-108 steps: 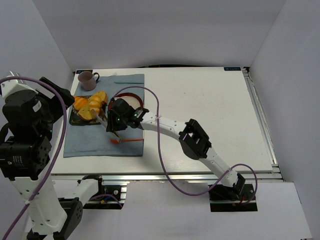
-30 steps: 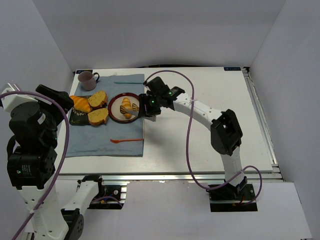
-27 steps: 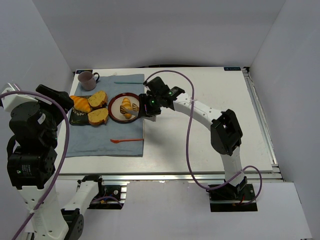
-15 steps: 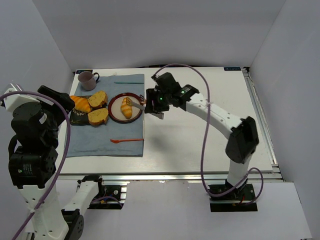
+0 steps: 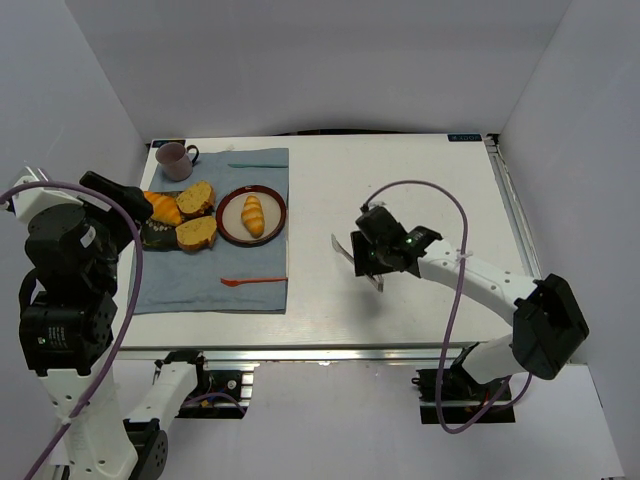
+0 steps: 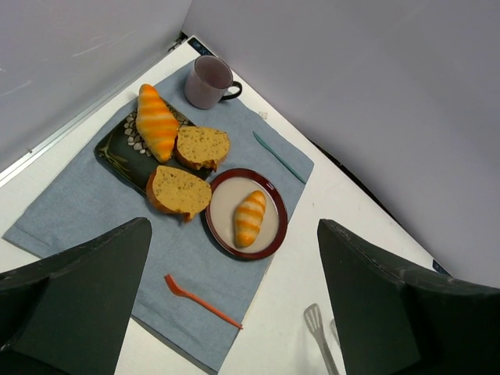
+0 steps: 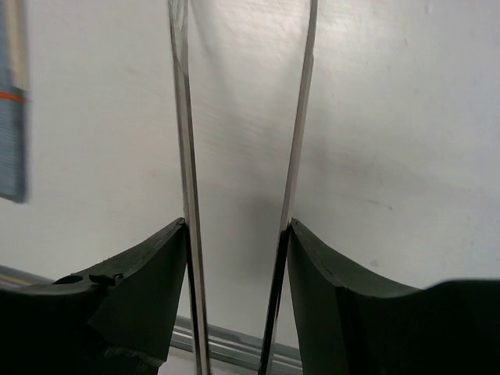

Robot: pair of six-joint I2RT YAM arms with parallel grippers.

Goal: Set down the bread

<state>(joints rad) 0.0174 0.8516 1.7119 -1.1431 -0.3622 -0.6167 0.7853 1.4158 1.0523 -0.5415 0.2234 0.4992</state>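
Observation:
The bread (image 5: 253, 214) is a small golden-yellow roll lying alone on the round red-rimmed plate (image 5: 280, 215), apart from both grippers. It also shows in the left wrist view (image 6: 250, 218), on the plate (image 6: 277, 234). My right gripper (image 5: 380, 255) is part open around metal tongs (image 5: 345, 252) and holds them over the bare white table, well right of the plate. In the right wrist view the tong arms (image 7: 181, 117) stand apart and empty between my fingers (image 7: 234, 226). My left gripper (image 6: 233, 226) is open, empty and high above the cloth.
A dark tray (image 5: 150, 232) holds an orange croissant-like piece (image 5: 162, 206) and two brown-crusted slices (image 5: 196, 232). A mug (image 5: 174, 157), a teal stick (image 5: 255, 165) and an orange fork (image 5: 255, 281) lie on the blue cloth (image 5: 190, 285). The table's front rail is near the right arm.
My right gripper with the tongs has drawn away from the plate, moving right and toward the near edge. The bread stays on the plate. The left arm has barely moved.

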